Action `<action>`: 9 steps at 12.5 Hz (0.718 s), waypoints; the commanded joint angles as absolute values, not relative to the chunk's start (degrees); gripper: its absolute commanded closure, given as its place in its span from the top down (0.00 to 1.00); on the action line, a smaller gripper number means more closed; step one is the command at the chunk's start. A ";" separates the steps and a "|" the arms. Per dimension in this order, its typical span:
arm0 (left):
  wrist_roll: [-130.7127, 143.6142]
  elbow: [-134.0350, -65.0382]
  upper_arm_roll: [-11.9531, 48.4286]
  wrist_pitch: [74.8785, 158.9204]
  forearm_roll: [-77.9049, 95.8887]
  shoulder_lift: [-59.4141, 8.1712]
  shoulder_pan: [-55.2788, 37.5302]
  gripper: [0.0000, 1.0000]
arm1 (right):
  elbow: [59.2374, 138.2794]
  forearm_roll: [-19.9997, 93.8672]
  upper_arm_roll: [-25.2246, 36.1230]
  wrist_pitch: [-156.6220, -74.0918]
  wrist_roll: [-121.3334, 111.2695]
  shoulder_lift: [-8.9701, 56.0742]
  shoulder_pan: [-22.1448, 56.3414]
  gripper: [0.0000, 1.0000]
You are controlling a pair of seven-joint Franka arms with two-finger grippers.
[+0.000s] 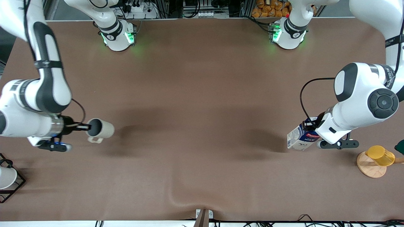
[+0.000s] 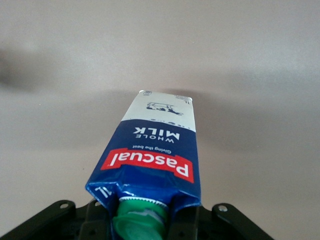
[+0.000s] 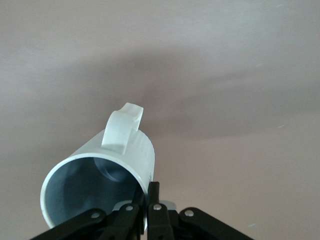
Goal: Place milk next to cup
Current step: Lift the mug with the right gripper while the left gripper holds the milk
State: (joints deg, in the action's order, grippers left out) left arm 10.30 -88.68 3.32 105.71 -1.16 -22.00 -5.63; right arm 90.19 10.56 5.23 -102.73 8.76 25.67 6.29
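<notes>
- Front view: worktop (image 1: 202,94) spans both arms' reach.
- Left hand (image 1: 311,126), pointing almost straight down, pinches the milk (image 1: 298,138) at its cap end; carton tilted, above the worktop.
- Right hand (image 1: 87,127), also pointing steeply down, pinches the cup (image 1: 101,129) rim, cup on its side, handle toward the camera.

milk (image 2: 159,150): glossy printed carton | cup (image 3: 100,180): smooth ceramic | table (image 1: 202,78): matt cloth
</notes>
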 commanded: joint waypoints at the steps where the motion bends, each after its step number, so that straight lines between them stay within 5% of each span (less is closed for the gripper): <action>1: 12.57 -89.47 3.69 105.38 -2.64 -19.78 -5.71 0.00 | 87.03 11.86 5.62 -101.42 19.90 25.31 11.58 0.00; 6: 12.74 -89.56 3.69 105.29 -2.64 -19.16 -5.80 0.00 | 82.97 14.15 5.71 -103.61 40.39 28.99 22.13 0.00; 9: 12.74 -89.47 4.39 105.29 -2.64 -18.55 -5.80 0.00 | 82.36 14.15 5.71 -112.03 52.16 32.50 29.07 0.00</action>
